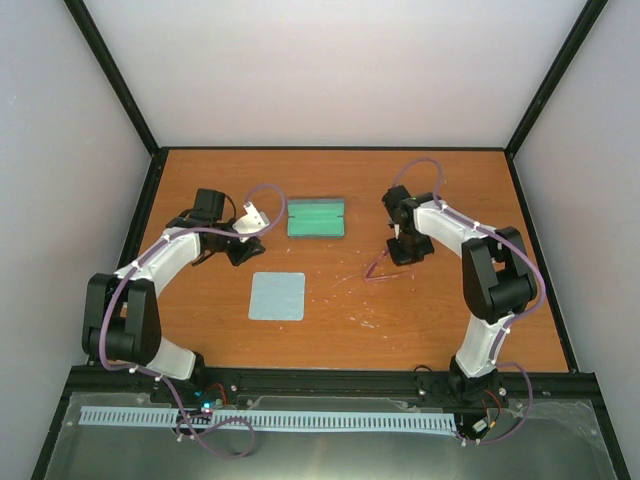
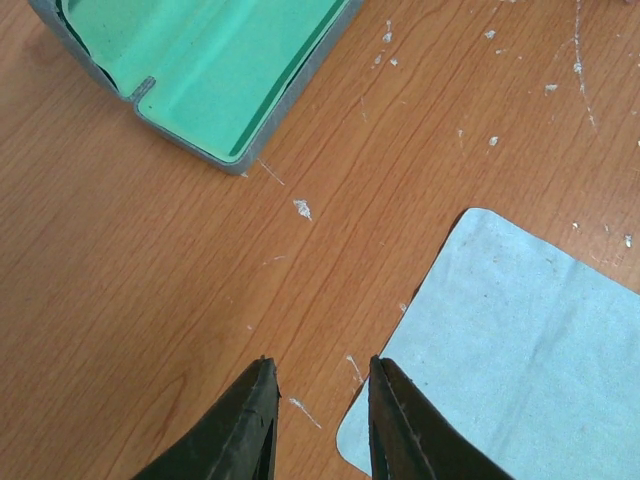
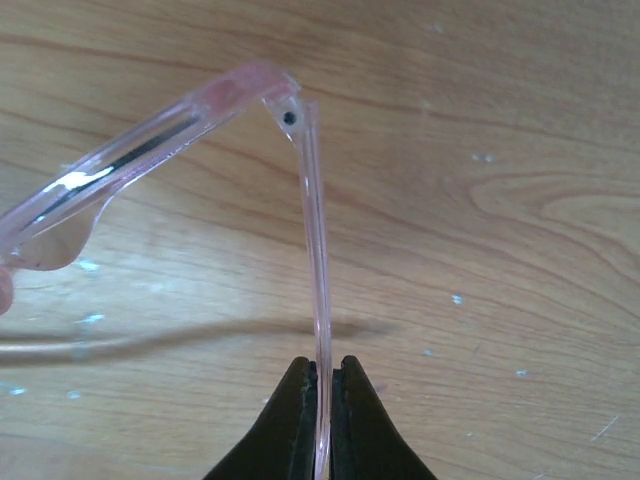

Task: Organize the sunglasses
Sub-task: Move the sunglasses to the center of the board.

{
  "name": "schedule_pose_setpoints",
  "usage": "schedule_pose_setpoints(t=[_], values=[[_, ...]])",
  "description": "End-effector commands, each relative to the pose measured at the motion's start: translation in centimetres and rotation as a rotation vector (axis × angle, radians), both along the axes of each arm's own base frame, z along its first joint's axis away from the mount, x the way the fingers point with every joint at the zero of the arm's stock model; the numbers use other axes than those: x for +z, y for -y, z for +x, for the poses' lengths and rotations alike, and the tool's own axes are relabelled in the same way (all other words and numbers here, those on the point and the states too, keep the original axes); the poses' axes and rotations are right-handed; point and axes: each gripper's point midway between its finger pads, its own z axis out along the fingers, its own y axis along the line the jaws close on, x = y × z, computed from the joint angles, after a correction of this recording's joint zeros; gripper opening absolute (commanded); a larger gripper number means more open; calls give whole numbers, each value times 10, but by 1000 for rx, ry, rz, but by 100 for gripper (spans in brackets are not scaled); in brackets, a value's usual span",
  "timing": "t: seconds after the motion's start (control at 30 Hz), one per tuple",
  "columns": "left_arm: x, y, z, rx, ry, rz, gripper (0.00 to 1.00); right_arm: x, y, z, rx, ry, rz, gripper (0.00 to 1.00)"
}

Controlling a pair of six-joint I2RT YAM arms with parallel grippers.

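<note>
Pinching one slim arm of the sunglasses [image 3: 312, 250], my right hand [image 3: 322, 372] has its fingers pressed together on the clear pink plastic, well back from the hinge. The pair is over the right half of the counter [image 1: 440, 320], right of the pale blue cloth [image 2: 520, 340] and nearer the arm bases than the open case [image 2: 215, 70] with its green lining. My left hand [image 2: 322, 375] is spread, holding nothing, above bare wood between case and cloth.

Thin pink translucent sunglasses [image 3: 150, 148], arms unfolded, one slim arm between the right claw's [image 3: 325, 378] tips.
</note>
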Motion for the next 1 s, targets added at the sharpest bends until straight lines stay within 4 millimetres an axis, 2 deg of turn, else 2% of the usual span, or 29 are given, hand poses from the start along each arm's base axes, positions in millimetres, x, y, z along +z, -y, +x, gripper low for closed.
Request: schedule_pose_setpoints(t=[0.0, 0.23, 0.43, 0.6, 0.67, 0.8, 0.97], values=[[14, 3, 10, -6, 29, -28, 28, -9, 23, 2, -58, 12, 3, 3], [6, 3, -3, -48, 0, -15, 32, -22, 47, 9, -110, 17, 7, 3], [0, 2, -10, -64, -9, 0, 32, -18, 73, 18, -155, 43, -19, 4], [0, 1, -7, -57, -6, 6, 32, -20, 90, 24, -180, 62, -55, 5], [0, 0, -6, -57, -1, 9, 32, -22, 91, 24, -182, 52, -51, 17], [-1, -1, -6, -60, 3, 22, 39, -21, 90, 22, -194, 51, -37, 30], [-4, -3, -7, -70, 3, 38, 43, 2, 91, 20, -229, 92, -34, 40]])
